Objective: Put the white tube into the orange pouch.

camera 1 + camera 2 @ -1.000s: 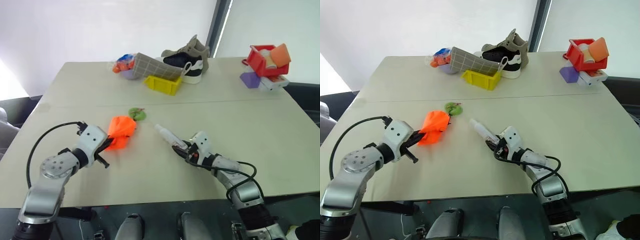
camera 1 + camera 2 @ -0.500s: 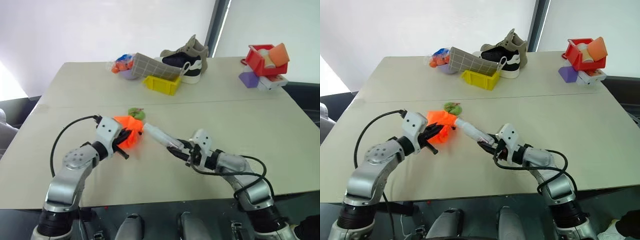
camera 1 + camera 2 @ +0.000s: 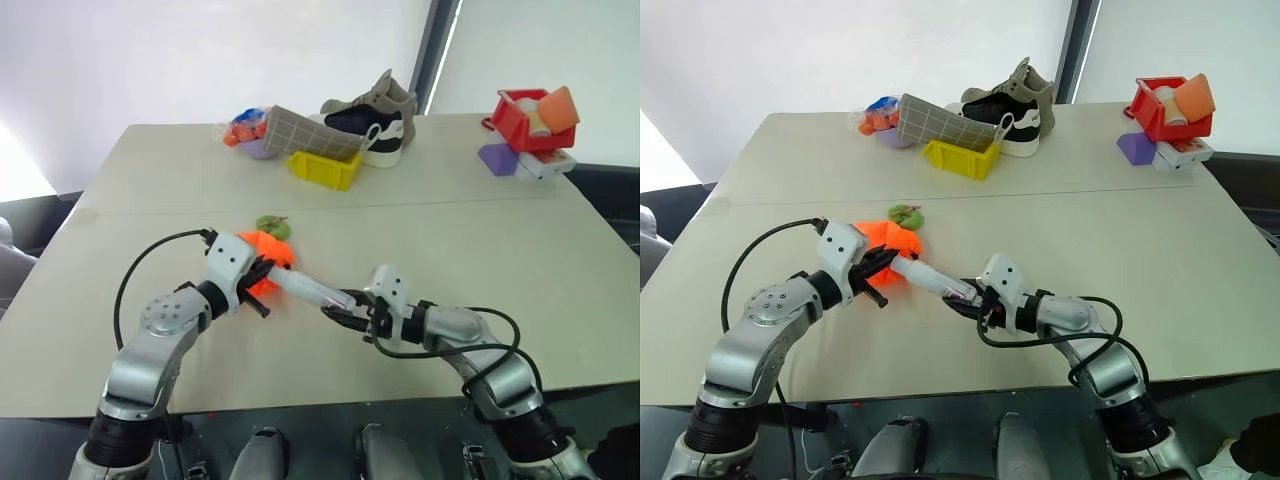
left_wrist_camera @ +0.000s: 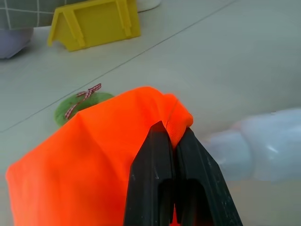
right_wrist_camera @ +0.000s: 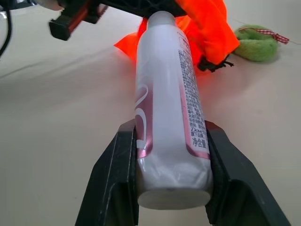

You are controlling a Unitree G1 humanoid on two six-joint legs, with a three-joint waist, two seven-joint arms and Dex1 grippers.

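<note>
Both arms drawn together above beige table (image 3: 500, 230), left end effector (image 4: 170, 136) pinching orange pouch (image 3: 262, 262), right end effector (image 5: 171, 141) clamping white tube (image 5: 167, 113)

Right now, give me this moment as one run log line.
left hand: shut on orange pouch | right hand: shut on white tube | tube tip at pouch | not yet inside

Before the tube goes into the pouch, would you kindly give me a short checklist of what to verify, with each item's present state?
1. Right gripper shut on the white tube: ok.
2. Left gripper pinching the orange pouch: ok.
3. Tube's far end pointing at the pouch, right beside it: ok.
4. Pouch mouth open wide enough: cannot tell.
5. Tube tip already inside the pouch: not yet.
6. Green ring behind the pouch, out of the tube's path: ok.
</note>
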